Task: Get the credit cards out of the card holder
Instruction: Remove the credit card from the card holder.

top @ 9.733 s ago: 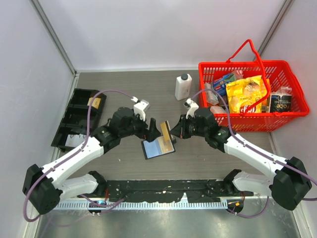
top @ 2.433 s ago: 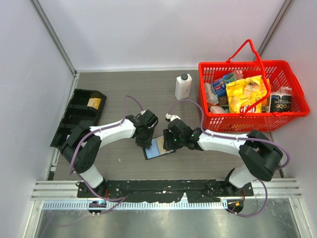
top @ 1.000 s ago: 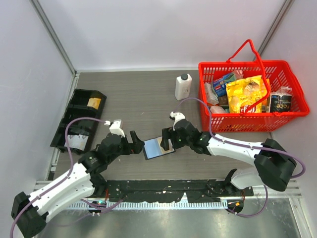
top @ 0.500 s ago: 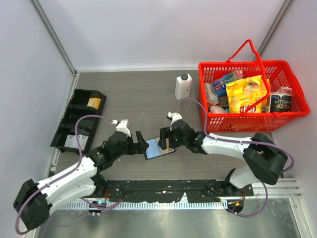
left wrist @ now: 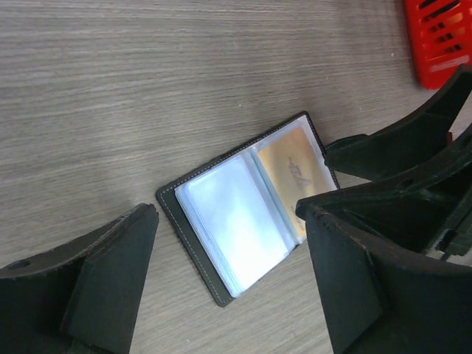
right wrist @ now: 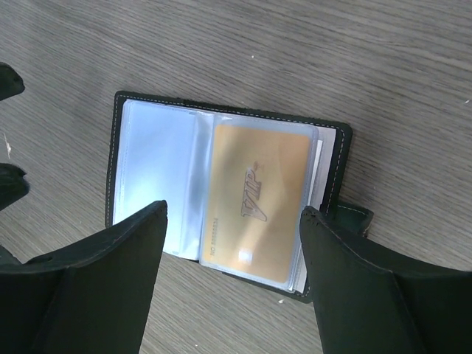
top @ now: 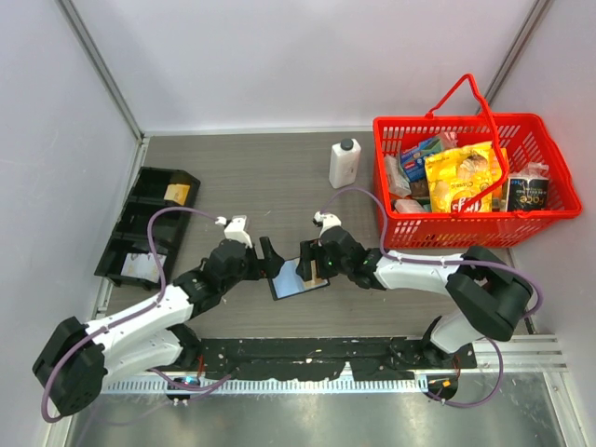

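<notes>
The black card holder (top: 276,292) lies open and flat on the table between my two arms. A yellowish-orange credit card (right wrist: 258,203) marked VIP sits in the sleeve of its right half, next to the snap tab (right wrist: 355,218). The left half shows pale blue clear sleeves (left wrist: 232,217); what they hold I cannot tell. My left gripper (top: 269,260) hovers open at the holder's left edge, its fingers (left wrist: 103,284) straddling the holder (left wrist: 193,247). My right gripper (top: 311,264) hangs open over the right half, with nothing between its fingertips (right wrist: 133,258).
A red shopping basket (top: 456,228) full of packets stands at the back right. A white bottle (top: 344,163) stands just left of it. A black compartment tray (top: 116,251) lies along the left wall. Grey walls close in the left, back and right.
My left arm has lowered its gripper at the holder's left edge. The right gripper has shifted slightly over the right half. The holder's right half has been folded down flat.
</notes>
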`<state>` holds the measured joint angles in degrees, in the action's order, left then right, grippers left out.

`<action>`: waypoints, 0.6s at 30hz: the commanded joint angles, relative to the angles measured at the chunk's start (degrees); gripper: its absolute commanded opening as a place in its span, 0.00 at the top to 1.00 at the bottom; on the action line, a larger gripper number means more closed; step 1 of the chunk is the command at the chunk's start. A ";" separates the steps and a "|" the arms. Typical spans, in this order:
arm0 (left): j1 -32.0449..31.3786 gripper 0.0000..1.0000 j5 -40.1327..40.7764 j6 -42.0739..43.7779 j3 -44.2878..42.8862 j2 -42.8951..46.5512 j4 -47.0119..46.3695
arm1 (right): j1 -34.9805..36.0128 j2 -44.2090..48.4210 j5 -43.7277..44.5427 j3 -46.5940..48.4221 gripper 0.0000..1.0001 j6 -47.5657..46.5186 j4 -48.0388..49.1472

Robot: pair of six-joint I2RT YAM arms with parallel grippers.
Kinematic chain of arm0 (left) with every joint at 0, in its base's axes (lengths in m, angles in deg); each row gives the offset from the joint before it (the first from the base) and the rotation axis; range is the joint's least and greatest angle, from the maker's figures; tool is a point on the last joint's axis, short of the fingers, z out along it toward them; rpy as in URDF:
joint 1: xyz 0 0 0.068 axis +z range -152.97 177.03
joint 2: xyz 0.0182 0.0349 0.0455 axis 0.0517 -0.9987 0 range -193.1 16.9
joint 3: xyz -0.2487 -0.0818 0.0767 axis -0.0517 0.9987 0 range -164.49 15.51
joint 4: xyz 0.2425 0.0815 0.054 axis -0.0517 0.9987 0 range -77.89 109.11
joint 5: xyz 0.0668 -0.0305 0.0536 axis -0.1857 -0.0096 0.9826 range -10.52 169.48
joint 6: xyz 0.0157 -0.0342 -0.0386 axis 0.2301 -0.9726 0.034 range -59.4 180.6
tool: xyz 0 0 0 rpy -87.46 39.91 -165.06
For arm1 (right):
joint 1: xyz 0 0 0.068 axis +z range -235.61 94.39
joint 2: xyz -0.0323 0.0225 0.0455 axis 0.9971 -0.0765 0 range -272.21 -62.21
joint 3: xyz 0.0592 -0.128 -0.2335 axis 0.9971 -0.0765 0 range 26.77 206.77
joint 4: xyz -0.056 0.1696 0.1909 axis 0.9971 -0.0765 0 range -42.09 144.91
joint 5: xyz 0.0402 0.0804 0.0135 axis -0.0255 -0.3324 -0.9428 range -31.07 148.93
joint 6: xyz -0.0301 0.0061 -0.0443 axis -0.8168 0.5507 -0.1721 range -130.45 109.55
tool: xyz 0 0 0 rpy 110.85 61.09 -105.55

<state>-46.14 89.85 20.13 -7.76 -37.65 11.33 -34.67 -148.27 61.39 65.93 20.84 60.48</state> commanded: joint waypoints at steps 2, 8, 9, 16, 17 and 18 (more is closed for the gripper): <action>-0.24 0.25 2.72 -0.57 -0.64 -4.42 -5.64 | 0.21 -0.95 0.88 -0.75 0.23 1.84 3.58; -0.33 0.30 2.73 -1.89 -0.90 -8.03 -8.18 | 0.21 -1.30 1.85 -1.36 0.24 2.11 3.32; -0.33 0.31 2.64 -2.33 -0.99 -8.47 -8.54 | 0.30 -1.39 1.59 -1.28 0.24 2.11 3.23; -0.85 0.49 2.28 -5.06 -1.43 -13.74 -10.91 | 0.21 -1.48 0.35 -1.10 0.24 1.85 3.14; -1.03 0.53 2.29 -5.49 -1.34 -14.18 -11.00 | 0.21 -1.39 0.18 -1.01 0.24 1.93 3.05; -1.12 0.58 2.20 -5.85 -1.17 -14.80 -11.18 | 0.21 -1.48 -0.08 -1.01 0.24 1.93 3.05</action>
<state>-46.65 90.99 16.35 -7.78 -50.76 4.03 -34.67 -149.25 61.63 65.01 22.26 61.79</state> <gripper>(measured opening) 0.483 0.763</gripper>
